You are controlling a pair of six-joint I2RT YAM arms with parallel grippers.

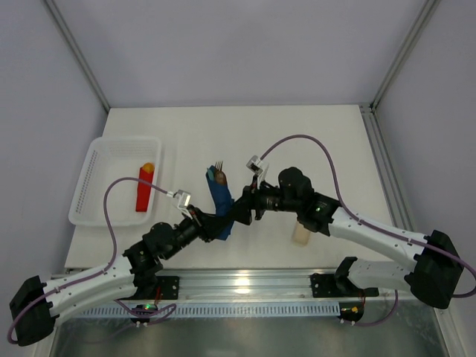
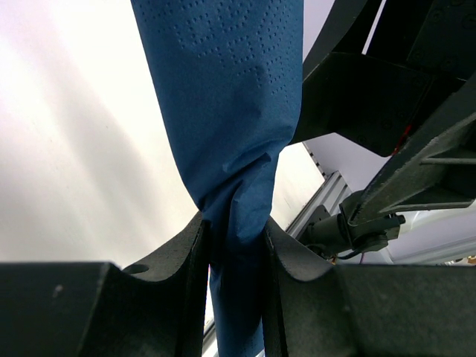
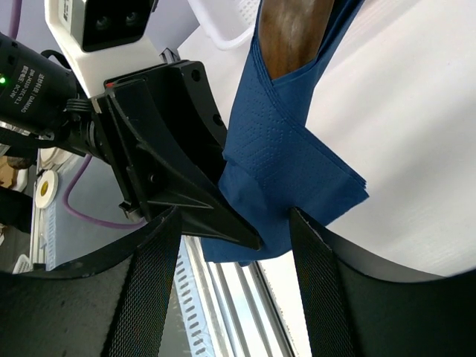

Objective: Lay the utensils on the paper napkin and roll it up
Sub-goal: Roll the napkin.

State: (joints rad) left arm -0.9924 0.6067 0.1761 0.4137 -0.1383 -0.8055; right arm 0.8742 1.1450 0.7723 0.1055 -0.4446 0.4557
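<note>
Left jaws are clamped on the near end of the paper napkin [image 2: 223, 111], squeezing the blue roll to a narrow waist. The roll is at the middle of the surface [image 1: 320, 141], between the two arms. The utensils [image 1: 218, 171] poke out of its far end, fork tines showing. Right jaws stand spread, a finger [image 3: 149, 290] on either side of that same near end, not pressing. Off left, a red napkin roll lies in the white basket [image 1: 93, 160].
</note>
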